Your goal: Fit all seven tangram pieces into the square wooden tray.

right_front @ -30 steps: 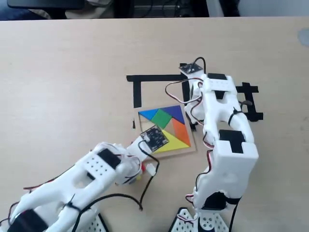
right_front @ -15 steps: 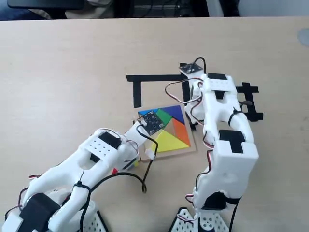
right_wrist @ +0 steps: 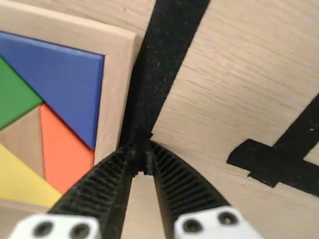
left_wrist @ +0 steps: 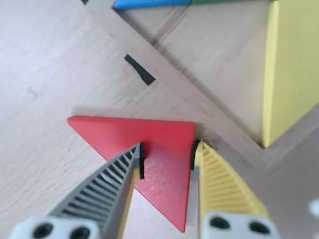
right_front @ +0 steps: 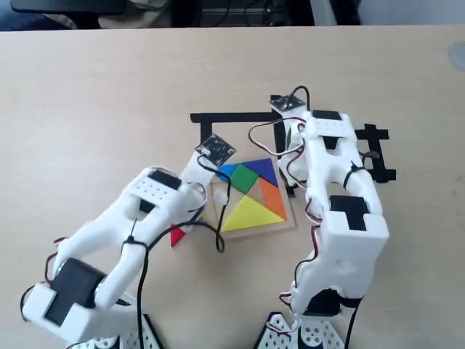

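Observation:
The square wooden tray (right_front: 254, 230) holds blue, green, dark blue (right_wrist: 65, 74), orange (right_wrist: 65, 149) and yellow (right_front: 251, 214) pieces, with bare floor on its left side. A red triangle (right_front: 176, 236) lies flat on the table just outside the tray's near-left corner. My left gripper (left_wrist: 167, 152) hangs open over the red triangle (left_wrist: 159, 134), one finger above it and one at its edge, close to the tray rim (left_wrist: 214, 114). My right gripper (right_wrist: 144, 162) is shut with nothing in it, its tip on black tape beside the tray's right rim (right_wrist: 117, 99).
Black tape lines (right_front: 232, 118) mark a frame behind the tray, and more tape crosses (right_front: 378, 156) lie to its right. A small black mark (right_front: 202, 187) sits left of the tray. Both white arms crowd the tray's left and right sides.
The left arm has swung left and toward the far side, off the tray's near-left part. The red triangle now lies partly uncovered left of the tray. The right arm has not moved.

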Motion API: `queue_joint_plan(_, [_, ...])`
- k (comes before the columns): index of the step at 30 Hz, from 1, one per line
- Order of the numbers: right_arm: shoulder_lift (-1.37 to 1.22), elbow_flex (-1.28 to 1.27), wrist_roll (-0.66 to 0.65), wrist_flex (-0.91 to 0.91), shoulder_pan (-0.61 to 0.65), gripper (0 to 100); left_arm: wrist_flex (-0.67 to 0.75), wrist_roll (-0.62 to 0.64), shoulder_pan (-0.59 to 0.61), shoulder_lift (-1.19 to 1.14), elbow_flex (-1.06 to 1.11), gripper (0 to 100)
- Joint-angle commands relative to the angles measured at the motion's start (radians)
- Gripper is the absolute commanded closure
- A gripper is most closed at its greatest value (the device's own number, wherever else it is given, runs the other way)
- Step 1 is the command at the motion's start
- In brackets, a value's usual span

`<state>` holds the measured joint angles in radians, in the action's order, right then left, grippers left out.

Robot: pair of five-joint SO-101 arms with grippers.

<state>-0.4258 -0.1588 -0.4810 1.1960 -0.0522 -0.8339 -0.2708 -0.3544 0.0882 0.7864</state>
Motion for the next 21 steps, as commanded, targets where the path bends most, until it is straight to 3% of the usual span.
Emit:
queue_joint_plan(1, [-0.001,0.005,-0.011,0.009,0.006,98.8,-0.046,0.011,0.004,-0.038,-0.062,82])
queue_joint_plan(9, [-0.001,0.005,-0.011,0.009,0.006,98.8,-0.069,0.037,0.018,0.133,-0.05,85])
queue_joint_plan(16, [-0.001,0.005,-0.011,0.009,0.006,98.8,-0.189,0.058,0.217,0.427,-0.039,84])
queue_joint_plan(21, [-0.001,0.005,-0.011,0.009,0.006,98.8,-0.117,-0.015,0.286,0.33,0.067,94])
